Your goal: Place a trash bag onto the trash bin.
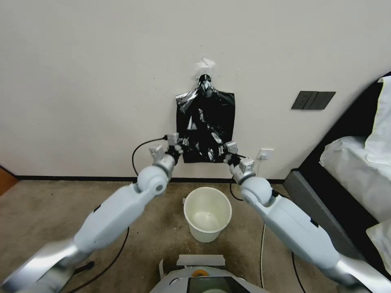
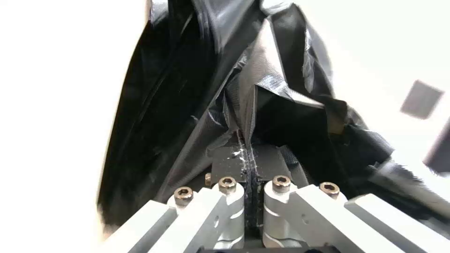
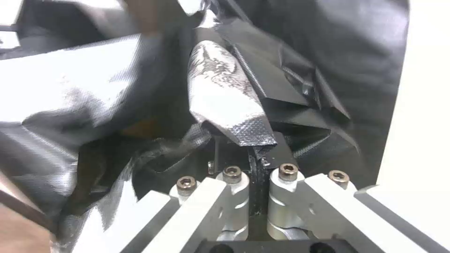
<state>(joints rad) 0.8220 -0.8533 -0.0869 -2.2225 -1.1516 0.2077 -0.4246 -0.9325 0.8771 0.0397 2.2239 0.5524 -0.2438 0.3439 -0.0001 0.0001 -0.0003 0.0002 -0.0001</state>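
The trash bag (image 1: 203,130), glossy black and crinkled, hangs against the wall from a pinched top at a hook, in front of more black bags. My left gripper (image 1: 182,147) is shut on its lower left edge, and in the left wrist view a thin fold of the bag (image 2: 187,88) sits pinched in that left gripper (image 2: 247,140). My right gripper (image 1: 223,154) is shut on the lower right edge; the right wrist view has a shiny fold of the bag (image 3: 225,95) caught in this right gripper (image 3: 253,147). The cream-white trash bin (image 1: 185,209) stands open on the floor below, between my arms.
A bed (image 1: 358,162) with white bedding and a dark frame fills the right side. A dark switch plate (image 1: 313,100) and a white socket (image 1: 265,154) are on the wall. Black cables trail over the carpet by both arms. My base (image 1: 203,280) is just in front of the bin.
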